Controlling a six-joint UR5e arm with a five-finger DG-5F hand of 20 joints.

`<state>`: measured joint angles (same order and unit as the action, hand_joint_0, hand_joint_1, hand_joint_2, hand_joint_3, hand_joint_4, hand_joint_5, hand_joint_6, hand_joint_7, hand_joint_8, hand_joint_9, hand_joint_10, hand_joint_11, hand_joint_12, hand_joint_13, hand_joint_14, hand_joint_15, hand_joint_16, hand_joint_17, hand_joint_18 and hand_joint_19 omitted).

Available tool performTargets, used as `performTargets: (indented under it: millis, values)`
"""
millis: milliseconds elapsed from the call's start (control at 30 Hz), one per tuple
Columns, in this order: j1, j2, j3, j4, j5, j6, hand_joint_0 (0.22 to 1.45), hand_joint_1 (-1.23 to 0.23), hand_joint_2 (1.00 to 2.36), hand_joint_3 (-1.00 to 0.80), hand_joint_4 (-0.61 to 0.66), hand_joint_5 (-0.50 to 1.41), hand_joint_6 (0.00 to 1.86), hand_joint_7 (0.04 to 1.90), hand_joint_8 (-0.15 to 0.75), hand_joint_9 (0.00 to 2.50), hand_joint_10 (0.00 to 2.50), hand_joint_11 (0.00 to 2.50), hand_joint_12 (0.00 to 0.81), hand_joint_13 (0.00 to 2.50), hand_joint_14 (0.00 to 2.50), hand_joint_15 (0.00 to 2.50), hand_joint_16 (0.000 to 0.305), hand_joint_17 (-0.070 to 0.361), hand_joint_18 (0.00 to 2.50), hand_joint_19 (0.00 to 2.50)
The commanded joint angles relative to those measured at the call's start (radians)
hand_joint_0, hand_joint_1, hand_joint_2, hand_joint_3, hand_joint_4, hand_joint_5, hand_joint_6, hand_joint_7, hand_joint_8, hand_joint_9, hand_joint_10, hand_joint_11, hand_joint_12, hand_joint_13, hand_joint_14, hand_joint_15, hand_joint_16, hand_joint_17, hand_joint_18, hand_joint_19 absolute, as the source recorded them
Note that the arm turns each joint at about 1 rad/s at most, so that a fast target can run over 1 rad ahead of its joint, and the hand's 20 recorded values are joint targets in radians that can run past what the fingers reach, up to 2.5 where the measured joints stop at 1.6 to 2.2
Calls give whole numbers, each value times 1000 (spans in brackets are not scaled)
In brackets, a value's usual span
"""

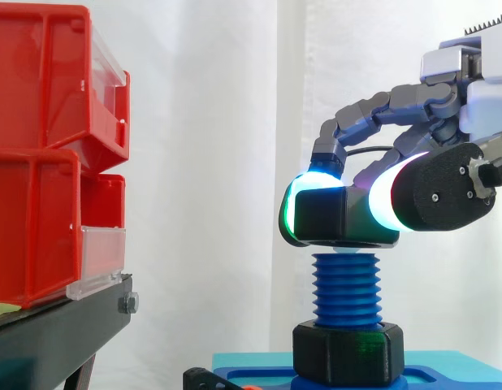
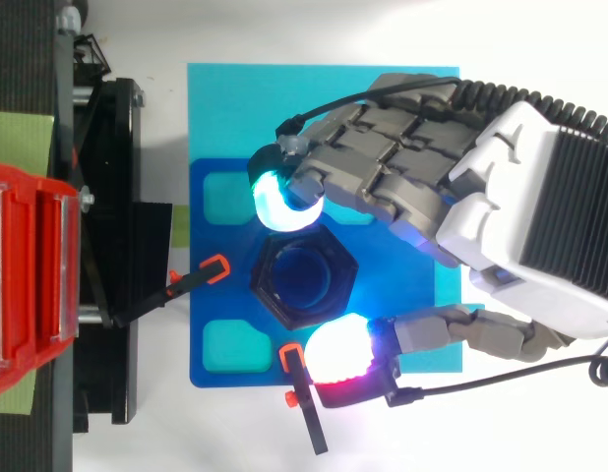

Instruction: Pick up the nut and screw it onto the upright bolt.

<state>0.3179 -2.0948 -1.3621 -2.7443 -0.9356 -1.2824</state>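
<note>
A blue threaded bolt point(image 1: 346, 291) stands upright on a blue base plate point(image 2: 215, 324). A black hex nut point(image 1: 336, 218) sits level right at the bolt's top end, and the blue bolt end shows through the nut's hole point(image 2: 304, 275) from above. My hand point(image 2: 383, 167) reaches in from the right and is shut on this nut, pinching it between glowing pads point(image 2: 279, 197) on opposite sides. A second black nut point(image 1: 348, 351) is seated low at the bolt's foot.
Red bins point(image 1: 48, 154) are stacked on a black stand point(image 1: 56, 333) to the left. Two black clamps with orange tips point(image 2: 201, 275) hold the base plate's left and near edges. The plate lies on a cyan mat point(image 2: 225, 108).
</note>
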Motion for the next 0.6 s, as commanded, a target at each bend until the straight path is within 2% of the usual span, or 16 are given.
performTargets:
  millis: [0, 567]
  values:
    - [0, -1, 0, 0, 0, 0, 564, -635, 1000, -500, 287, -134, 503, 1128, 345, 714, 6, 187, 384, 720, 6, 178, 46, 104, 580, 223]
    - [0, -1, 0, -15, -6, 3, 565, -634, 1000, -500, 289, -134, 503, 1121, 343, 713, 6, 199, 386, 731, 6, 181, 46, 104, 584, 233]
